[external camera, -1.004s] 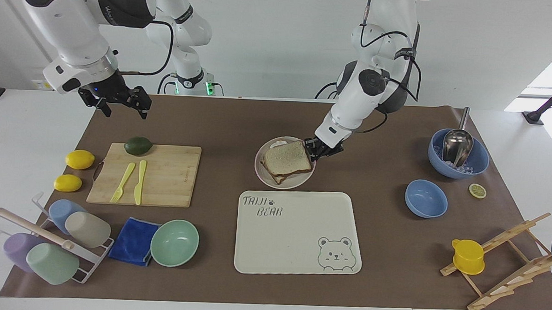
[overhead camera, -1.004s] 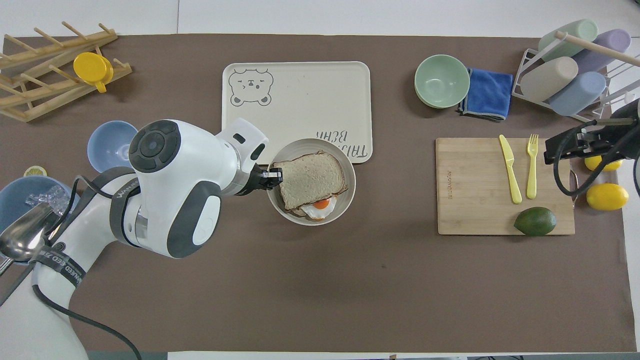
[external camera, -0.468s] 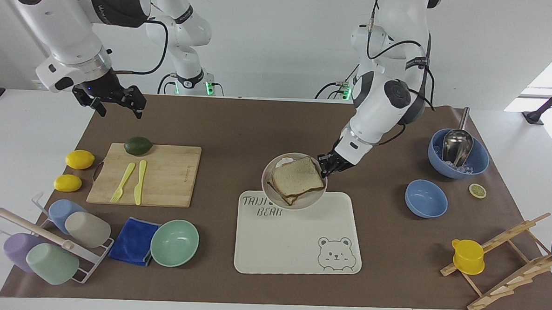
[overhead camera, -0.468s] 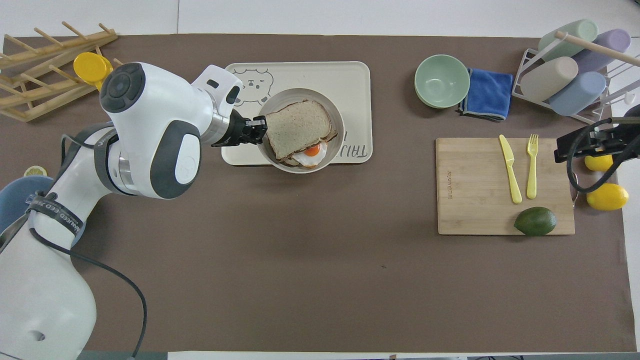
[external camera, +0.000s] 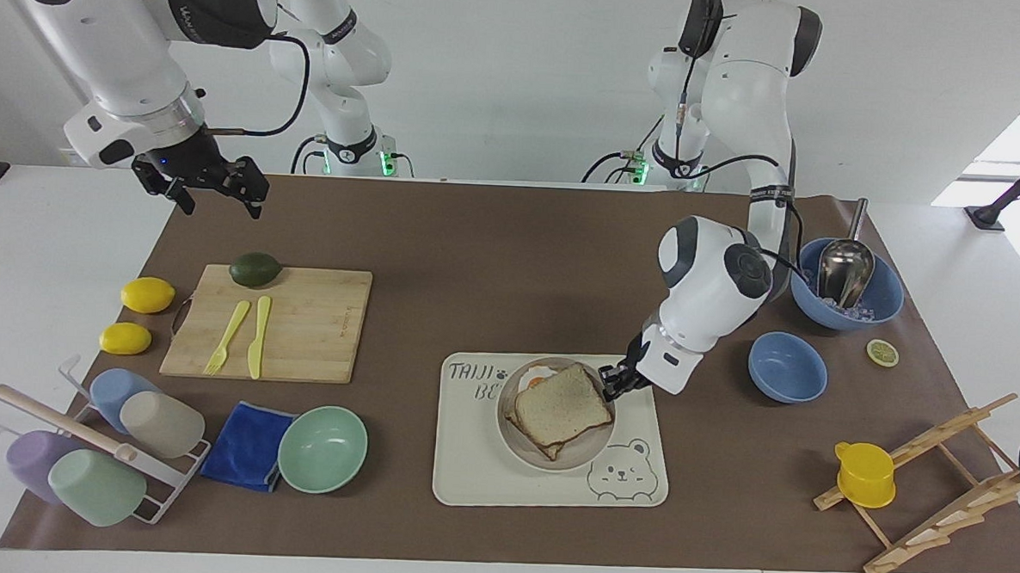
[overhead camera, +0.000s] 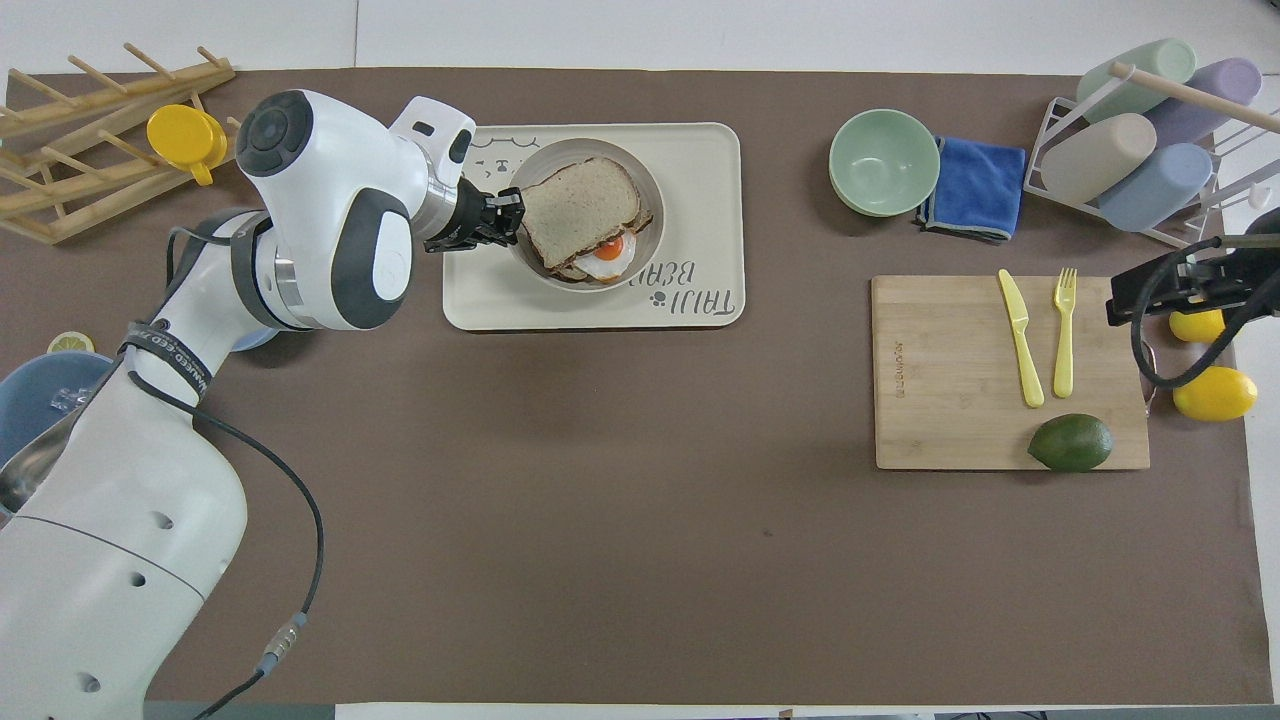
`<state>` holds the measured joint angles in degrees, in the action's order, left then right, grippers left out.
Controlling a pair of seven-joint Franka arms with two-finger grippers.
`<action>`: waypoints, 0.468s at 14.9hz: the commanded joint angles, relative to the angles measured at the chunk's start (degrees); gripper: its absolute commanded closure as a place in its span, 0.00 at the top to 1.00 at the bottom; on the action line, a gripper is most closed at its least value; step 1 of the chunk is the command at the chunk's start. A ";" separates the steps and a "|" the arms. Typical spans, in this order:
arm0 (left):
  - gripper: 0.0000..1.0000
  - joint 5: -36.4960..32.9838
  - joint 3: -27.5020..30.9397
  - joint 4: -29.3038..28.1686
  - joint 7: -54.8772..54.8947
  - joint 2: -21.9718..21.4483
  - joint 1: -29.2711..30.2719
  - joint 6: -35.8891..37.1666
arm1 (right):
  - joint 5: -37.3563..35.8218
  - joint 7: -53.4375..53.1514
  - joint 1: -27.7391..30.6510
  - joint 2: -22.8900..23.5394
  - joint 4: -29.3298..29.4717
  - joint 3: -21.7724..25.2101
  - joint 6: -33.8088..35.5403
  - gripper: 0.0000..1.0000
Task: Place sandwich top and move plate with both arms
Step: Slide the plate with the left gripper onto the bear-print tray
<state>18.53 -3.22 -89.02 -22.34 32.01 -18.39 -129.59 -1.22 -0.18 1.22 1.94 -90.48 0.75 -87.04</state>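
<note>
One claw does the carrying: our left claw (external camera: 616, 382), clamped on the plate (external camera: 527, 447) rim, has swept it onto the bear tray (external camera: 467, 474), sandwich top (external camera: 562, 405) riding the egg slice. Our right claw (external camera: 213, 189) waits wide above the desk (external camera: 477, 251) corner near the avocado (external camera: 255, 269). We judge only the release remains.

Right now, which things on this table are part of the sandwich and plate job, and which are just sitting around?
In the job:
- sandwich top, on the egg slice
- plate, over the bear tray
- left gripper, shut on the plate's rim
- right gripper, open, waiting in the air

Lying about:
- cutting board, avocado
- lemons
- mint bowl
- blue cloth
</note>
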 commanded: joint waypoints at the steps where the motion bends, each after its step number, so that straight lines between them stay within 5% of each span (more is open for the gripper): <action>1: 0.00 0.37 -0.12 1.48 0.28 0.86 0.37 -1.36 | -0.18 1.14 0.54 -0.63 -0.31 -0.49 -0.06 1.00; 7: 0.00 -1.30 0.15 -1.16 0.63 0.60 0.37 -3.65 | -0.18 1.14 0.72 -0.71 -0.49 -0.49 -0.06 1.00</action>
<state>17.89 -2.92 -89.38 -22.25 33.18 -18.28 -131.88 -1.22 -0.18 1.20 1.94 -90.48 0.73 -87.04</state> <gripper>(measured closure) 0.960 0.000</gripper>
